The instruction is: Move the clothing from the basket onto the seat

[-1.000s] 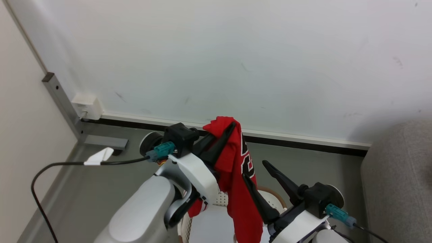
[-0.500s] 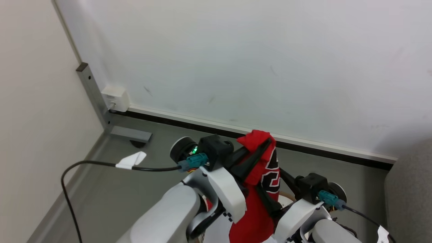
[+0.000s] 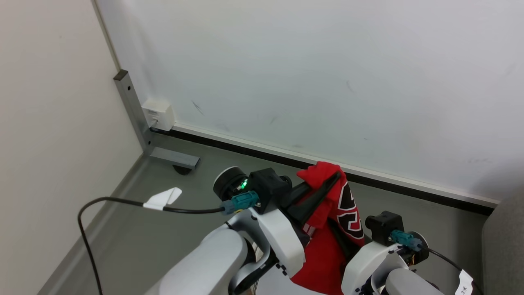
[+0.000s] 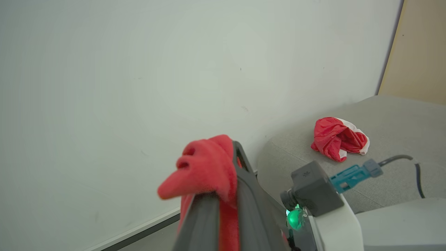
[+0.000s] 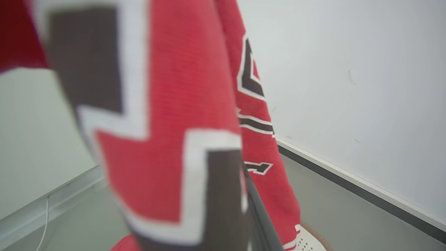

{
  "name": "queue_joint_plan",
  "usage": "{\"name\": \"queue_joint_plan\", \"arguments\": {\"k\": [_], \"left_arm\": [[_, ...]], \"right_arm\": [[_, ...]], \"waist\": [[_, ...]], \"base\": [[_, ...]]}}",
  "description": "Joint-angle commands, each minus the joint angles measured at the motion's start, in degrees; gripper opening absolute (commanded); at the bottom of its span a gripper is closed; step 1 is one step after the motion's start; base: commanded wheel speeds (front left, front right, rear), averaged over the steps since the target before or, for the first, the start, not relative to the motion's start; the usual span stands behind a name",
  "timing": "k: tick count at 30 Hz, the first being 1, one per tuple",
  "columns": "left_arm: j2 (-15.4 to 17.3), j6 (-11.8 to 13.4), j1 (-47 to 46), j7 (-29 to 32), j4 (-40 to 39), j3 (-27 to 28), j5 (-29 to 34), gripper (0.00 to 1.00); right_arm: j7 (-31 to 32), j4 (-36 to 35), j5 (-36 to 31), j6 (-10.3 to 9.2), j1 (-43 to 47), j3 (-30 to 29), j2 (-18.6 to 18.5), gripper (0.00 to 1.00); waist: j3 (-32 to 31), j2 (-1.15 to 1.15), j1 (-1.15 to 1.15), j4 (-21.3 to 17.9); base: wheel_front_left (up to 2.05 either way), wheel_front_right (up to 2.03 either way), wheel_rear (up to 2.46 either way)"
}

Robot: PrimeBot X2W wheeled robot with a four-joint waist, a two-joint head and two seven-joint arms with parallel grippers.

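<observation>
My left gripper [image 3: 333,178] is raised in front of the wall and shut on the top of a red jersey [image 3: 327,250], part of the clothing, which hangs down between my arms. Its black-and-white number [image 5: 249,75] faces the right wrist view. My right wrist [image 3: 385,228] sits close behind the hanging cloth, and the fingers are buried in it, with one finger [image 5: 262,223] showing at the fabric's edge. I cannot make out how the jaws stand. A second red garment [image 4: 338,137] lies bunched on the grey seat [image 4: 393,115]. The basket [image 5: 312,240] shows its brown rim below the jersey.
A white wall [image 3: 307,73] with a dark baseboard stands straight ahead. A grey metal post [image 3: 133,110] and a white box [image 3: 157,112] fill the left corner. A black cable [image 3: 123,201] with a white tag loops over the grey floor. The seat's edge [image 3: 505,246] is at the far right.
The head camera has swung, shifting the whole picture. My right gripper, open beside the jersey before, has moved down into the hanging cloth. The left gripper keeps its hold.
</observation>
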Motion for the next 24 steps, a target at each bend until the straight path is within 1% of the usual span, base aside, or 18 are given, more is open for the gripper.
{"name": "queue_joint_plan", "arguments": {"k": [1,9,16,17,18,19,24], "left_arm": [[0.5,0.2,0.5,0.2,-0.4,0.2,-0.3,0.0],[1.6,1.3,1.3,-0.1,0.4,0.9,-1.0,0.0],[2.9,1.9,3.5,-0.8,2.3,1.2,-2.0,0.0],[3.2,2.1,3.8,-0.9,2.5,1.2,-2.0,0.18],[3.3,2.2,4.1,-1.0,2.6,1.2,-2.0,0.55],[3.5,2.4,4.4,-1.1,2.6,1.3,-2.1,1.0],[3.9,2.5,5.3,-1.3,2.5,1.2,-2.3,1.0]], "right_arm": [[0.1,0.2,0.8,-0.13,-0.7,-0.2,0.0,0.0],[0.0,-1.8,0.6,-0.13,-1.0,-2.3,-0.3,0.0],[0.0,-5.0,-0.3,-0.13,0.2,-5.7,-1.7,0.0],[0.0,-5.6,-0.4,-0.13,0.5,-6.1,-1.8,0.0],[0.0,-6.1,-0.6,-0.13,0.8,-6.7,-2.2,0.0],[0.0,-6.8,-0.7,-0.13,1.0,-7.3,-2.4,0.0],[0.0,-9.3,-2.0,-0.13,1.8,-10.0,-4.1,0.0]], "waist": [[0.1,0.0,0.0,0.0],[0.5,0.0,0.0,-0.9],[0.8,0.0,0.0,-3.7],[0.8,0.0,0.0,-4.2],[0.9,0.0,0.0,-4.7],[0.9,0.0,0.0,-5.2],[1.2,0.0,0.0,-7.3]], "base": [[0.0,0.0,0.0],[0.0,0.0,0.0],[0.0,0.0,0.0],[0.0,0.0,0.0],[0.0,0.0,0.0],[0.0,0.0,0.0],[0.0,0.0,0.0]]}}
